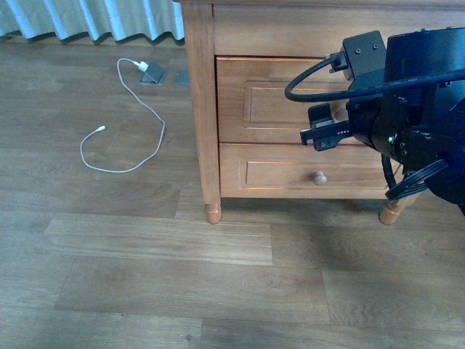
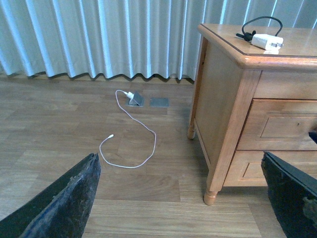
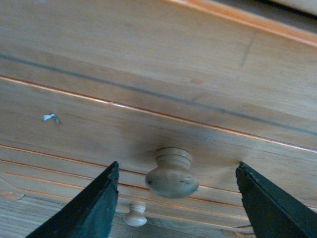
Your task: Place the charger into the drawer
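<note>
Right gripper (image 3: 178, 166) has its jaws wide apart, one on either side of the round knob (image 3: 172, 173) of the drawer (image 1: 276, 98), not touching it; the drawer is shut. Left gripper (image 2: 179, 154) is likewise spread and holds nothing, off to the side of the nightstand (image 2: 225, 99). On its top lies the charger (image 2: 266, 41), with its black cable (image 2: 260, 21) looped behind. The charger looks light, a hard, smooth plastic block. It is best pinched across the block's flat sides, since the limp cable would likely slip and dangle.
</note>
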You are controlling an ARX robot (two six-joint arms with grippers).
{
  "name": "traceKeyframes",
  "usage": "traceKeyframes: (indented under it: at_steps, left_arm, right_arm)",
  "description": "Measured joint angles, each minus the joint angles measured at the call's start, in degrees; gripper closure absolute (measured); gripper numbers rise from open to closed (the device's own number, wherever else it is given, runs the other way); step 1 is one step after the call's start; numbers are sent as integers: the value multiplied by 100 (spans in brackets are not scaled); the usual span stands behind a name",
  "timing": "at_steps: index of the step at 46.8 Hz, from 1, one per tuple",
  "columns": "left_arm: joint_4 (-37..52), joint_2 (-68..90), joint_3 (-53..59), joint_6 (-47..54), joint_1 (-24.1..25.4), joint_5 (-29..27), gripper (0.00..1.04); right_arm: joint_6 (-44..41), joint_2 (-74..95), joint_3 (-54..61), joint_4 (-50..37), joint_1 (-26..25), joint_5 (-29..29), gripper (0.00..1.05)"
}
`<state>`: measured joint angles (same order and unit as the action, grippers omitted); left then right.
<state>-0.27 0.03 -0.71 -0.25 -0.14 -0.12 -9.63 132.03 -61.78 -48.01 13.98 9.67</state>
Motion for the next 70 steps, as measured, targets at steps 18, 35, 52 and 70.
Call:
traceKeyframes:
  at_steps: [18,35,52,70]
  left_arm:
    - [0,0,0,0,0,0,6]
    - [0,0,0,0,0,0,6]
    - [0,0,0,0,0,0,6]
    - [0,0,0,0,0,0,6]
  right_arm:
    - [-70,59,-46,-2,15,-70,81]
    - [365,-721,697,730,-68,-645,82]
    - [562,-2728,2997,1475,-422,-1878,83]
    - [872,-4113,3891,1906,-520,-2085,55]
